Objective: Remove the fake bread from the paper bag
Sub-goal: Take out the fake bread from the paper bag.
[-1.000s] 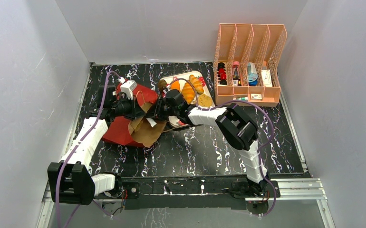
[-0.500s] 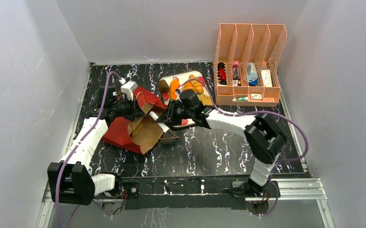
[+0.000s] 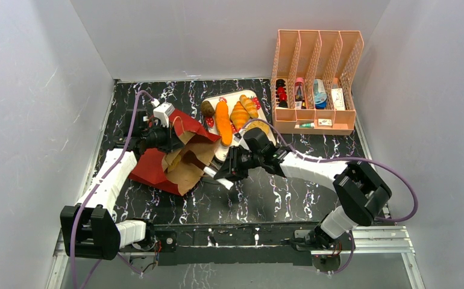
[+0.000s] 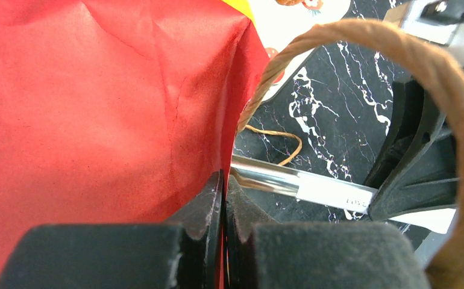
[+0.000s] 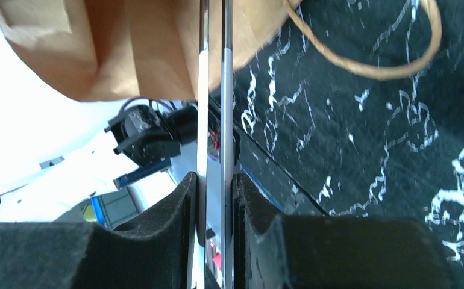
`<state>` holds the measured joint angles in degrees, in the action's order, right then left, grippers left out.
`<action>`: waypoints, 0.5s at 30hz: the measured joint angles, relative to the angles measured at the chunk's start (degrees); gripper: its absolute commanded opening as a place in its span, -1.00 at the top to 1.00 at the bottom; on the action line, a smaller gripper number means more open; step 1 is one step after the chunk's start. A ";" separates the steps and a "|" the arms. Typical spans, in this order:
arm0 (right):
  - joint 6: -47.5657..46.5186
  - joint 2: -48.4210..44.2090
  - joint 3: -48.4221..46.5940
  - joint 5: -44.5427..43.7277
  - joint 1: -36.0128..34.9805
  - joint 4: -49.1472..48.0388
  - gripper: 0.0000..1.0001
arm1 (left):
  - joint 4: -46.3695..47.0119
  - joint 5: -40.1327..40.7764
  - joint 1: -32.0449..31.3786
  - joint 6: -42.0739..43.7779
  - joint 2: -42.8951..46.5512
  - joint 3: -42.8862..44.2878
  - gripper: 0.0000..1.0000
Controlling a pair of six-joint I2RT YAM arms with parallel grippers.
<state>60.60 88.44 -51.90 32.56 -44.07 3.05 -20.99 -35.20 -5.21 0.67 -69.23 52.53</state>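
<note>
View from above: the paper bag [image 3: 184, 167] lies on its side at the left of the black marbled surface [image 3: 278, 192]. Its red half is toward the left arm and its brown half, with the crumpled open mouth, is toward the centre.

The left fingers [image 3: 170, 139] are pressed fully together on the upper edge of the bag. The left wrist view shows the red paper pinched between the two pads. A twine handle [image 4: 434, 66] arcs across the right of that view.

The right fingers [image 3: 228, 173] sit just off the bag's mouth, low over the surface. They are narrowed onto a pair of metal tongs [image 4: 302, 183], and the right wrist view shows the two blades squeezed together between the pads. The blades point toward the brown paper, but whether their tips hold anything cannot be told.

Most of the fake bread in view lies outside the bag, on a strawberry-print tray [image 3: 229, 96] behind the right fingers:
- a long orange baguette [image 3: 223, 117];
- a dark round roll [image 3: 208, 108] to its left;
- ridged croissants [image 3: 240, 114] to its right.

The bag's interior is partly hidden, but a yellow piece of bread shows inside it.

A peach slotted rack [image 3: 317, 60] stands at the rear right, just beside the tray.
</note>
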 measured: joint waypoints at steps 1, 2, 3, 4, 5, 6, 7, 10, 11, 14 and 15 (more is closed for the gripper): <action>0.22 -0.50 1.01 0.70 0.00 0.24 0.65 | 0.00 0.00 0.00 -0.02 0.00 0.00 1.00; 0.48 -1.03 1.81 1.38 0.07 0.50 0.63 | 0.00 0.00 0.00 -0.02 0.00 0.00 1.00; 0.70 -1.44 2.29 2.08 0.09 0.98 0.61 | 0.00 0.00 0.00 -0.02 0.00 0.00 1.00; 1.01 -1.90 2.75 2.84 0.13 1.33 0.59 | 0.00 0.00 -0.02 -0.02 0.00 0.00 1.00; 1.31 -2.32 3.06 3.43 0.22 1.42 0.58 | 0.00 0.00 -0.02 -0.02 0.00 0.00 1.00; 1.49 -2.71 3.37 3.89 0.33 1.42 0.57 | 0.02 0.00 -0.02 -0.02 0.00 0.00 1.00; 1.64 -3.15 3.69 4.42 0.37 1.33 0.56 | 0.00 0.00 -0.02 -0.04 0.00 0.00 1.00; 2.54 -4.11 4.92 5.88 0.48 0.96 0.53 | 0.02 0.00 -0.04 -0.07 0.00 0.00 1.00; 2.80 -4.17 5.31 6.36 0.57 0.92 0.52 | 0.00 0.00 -0.04 -0.07 0.00 0.00 1.00; 3.39 -4.20 6.47 7.26 0.66 0.79 0.50 | 0.02 0.00 -0.04 -0.09 0.00 0.00 1.00; 3.72 -4.20 6.78 7.61 0.68 0.70 0.50 | 0.02 0.00 -0.04 -0.11 0.00 0.00 1.00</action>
<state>64.31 84.25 -45.12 40.16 -43.40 3.75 -20.97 -35.20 -5.26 0.56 -69.23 52.53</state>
